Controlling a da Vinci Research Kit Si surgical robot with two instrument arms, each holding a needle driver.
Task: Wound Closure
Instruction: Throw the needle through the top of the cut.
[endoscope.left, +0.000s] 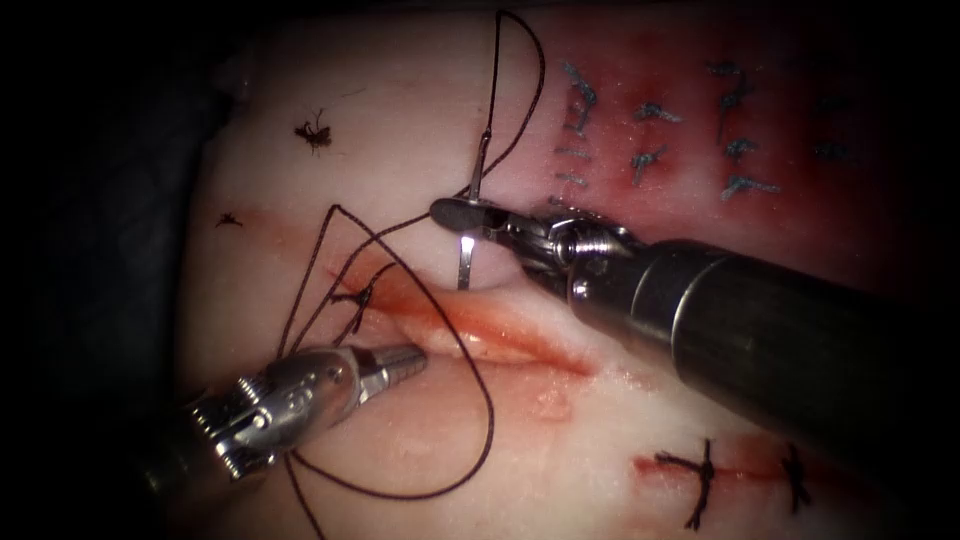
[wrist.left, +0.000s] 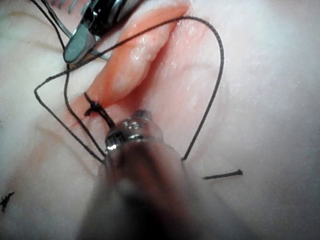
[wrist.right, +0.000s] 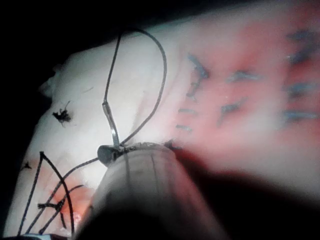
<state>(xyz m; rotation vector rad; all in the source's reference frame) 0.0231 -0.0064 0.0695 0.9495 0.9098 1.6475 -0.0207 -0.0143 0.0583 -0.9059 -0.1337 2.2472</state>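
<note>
Right tool (endoscope.left: 462, 213) is angled in above the cut (endoscope.left: 470, 330), jaws clamped on the needle (endoscope.left: 470, 215) near mid-curve; needle's lower end is in the tissue (endoscope.left: 400, 120) at the cut's upper edge. Left tool (endoscope.left: 400, 360) is laid at the cut, jaws closed, nothing gripped. Thread (endoscope.left: 480, 440) is looped around the knot (endoscope.left: 362, 297).

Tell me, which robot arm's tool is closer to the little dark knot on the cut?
Left. The left tool sits just below and right of the knot, jaws shut on nothing visible. The right tool is farther off, above the cut, gripping the needle mid-curve.
</note>
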